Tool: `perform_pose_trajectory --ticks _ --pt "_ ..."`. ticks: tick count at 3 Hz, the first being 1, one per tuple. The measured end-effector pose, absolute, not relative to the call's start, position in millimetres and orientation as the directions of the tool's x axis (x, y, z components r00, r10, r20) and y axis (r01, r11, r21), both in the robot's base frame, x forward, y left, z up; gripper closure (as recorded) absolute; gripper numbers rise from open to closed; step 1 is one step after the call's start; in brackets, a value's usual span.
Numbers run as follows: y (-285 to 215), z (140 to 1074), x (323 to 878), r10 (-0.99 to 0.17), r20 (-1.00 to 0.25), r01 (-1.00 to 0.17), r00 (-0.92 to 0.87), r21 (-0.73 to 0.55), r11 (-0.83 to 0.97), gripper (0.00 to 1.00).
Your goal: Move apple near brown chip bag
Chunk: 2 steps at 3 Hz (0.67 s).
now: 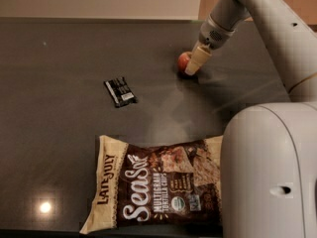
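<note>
Where my gripper (197, 63) meets the dark table (59, 108), up toward one o'clock, the apple (183, 61) sits at its nine o'clock, touching the cream tip and partly hidden behind it. Whether I am clamped on it or loose, I cannot tell. The brown chip bag (153, 192) lies flat, well apart, at the apple's six o'clock. A small black wrapper (120, 91) lies at its eight o'clock.

The arm (277, 29) is a smooth, rounded off-white shell dotted with small dark holes; a grey speckled collar (214, 33) rings its wrist; the cream, tapered gripper (193, 67) hangs at its lower end; the bulky white housing (270, 177) bears an oval slot.
</note>
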State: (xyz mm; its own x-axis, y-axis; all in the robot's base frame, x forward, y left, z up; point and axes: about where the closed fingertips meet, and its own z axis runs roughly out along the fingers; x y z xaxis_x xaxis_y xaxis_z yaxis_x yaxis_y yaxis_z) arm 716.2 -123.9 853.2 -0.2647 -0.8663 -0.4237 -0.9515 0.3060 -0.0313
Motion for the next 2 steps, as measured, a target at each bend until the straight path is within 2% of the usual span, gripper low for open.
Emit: perform_pose_trajectory --ticks 2 --pt "-124.1 873.8 701.6 -0.857 -0.452 -0.956 -0.25 -0.028 0.293 0.88"
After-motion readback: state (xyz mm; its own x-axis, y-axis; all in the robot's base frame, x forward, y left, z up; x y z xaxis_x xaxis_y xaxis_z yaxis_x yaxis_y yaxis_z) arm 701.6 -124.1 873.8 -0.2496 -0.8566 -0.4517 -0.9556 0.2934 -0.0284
